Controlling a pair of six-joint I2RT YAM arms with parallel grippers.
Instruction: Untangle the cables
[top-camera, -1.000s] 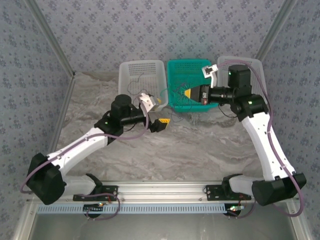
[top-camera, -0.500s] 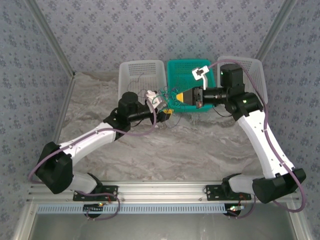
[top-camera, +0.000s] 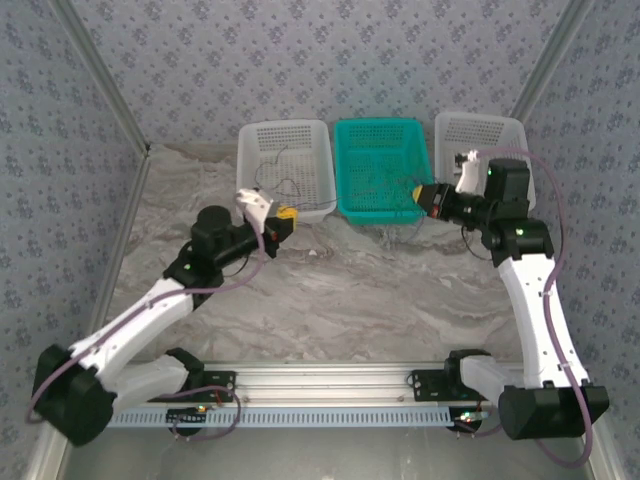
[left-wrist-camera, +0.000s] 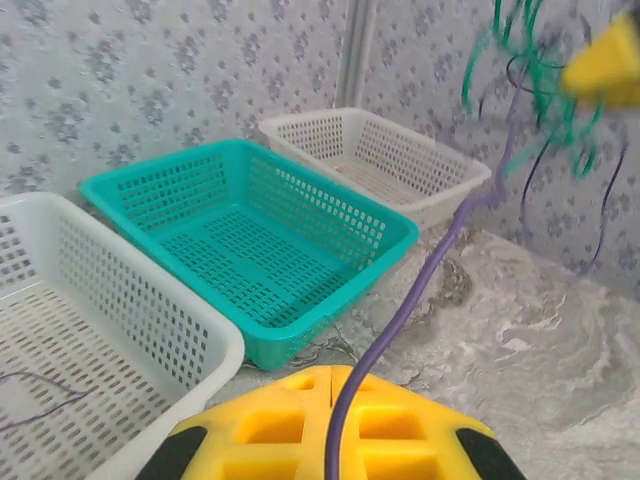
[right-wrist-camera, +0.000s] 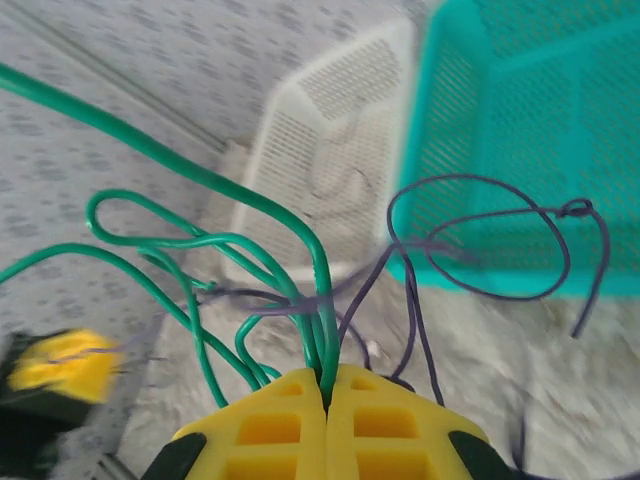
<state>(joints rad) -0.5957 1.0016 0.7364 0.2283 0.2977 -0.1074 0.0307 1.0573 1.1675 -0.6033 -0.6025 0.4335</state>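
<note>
Separating step, I reckon: left gripper (left-wrist-camera: 330, 388) clamped on the purple wire (left-wrist-camera: 335, 430), right gripper (right-wrist-camera: 327, 385) pinching the green wire (right-wrist-camera: 322, 320) — next, spread steadily until they slip free.

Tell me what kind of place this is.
Probably an enclosed robot test cell: patterned walls around a marble-look table, left arm and right arm bolted to an aluminium rail, teal basket at the back.
</note>
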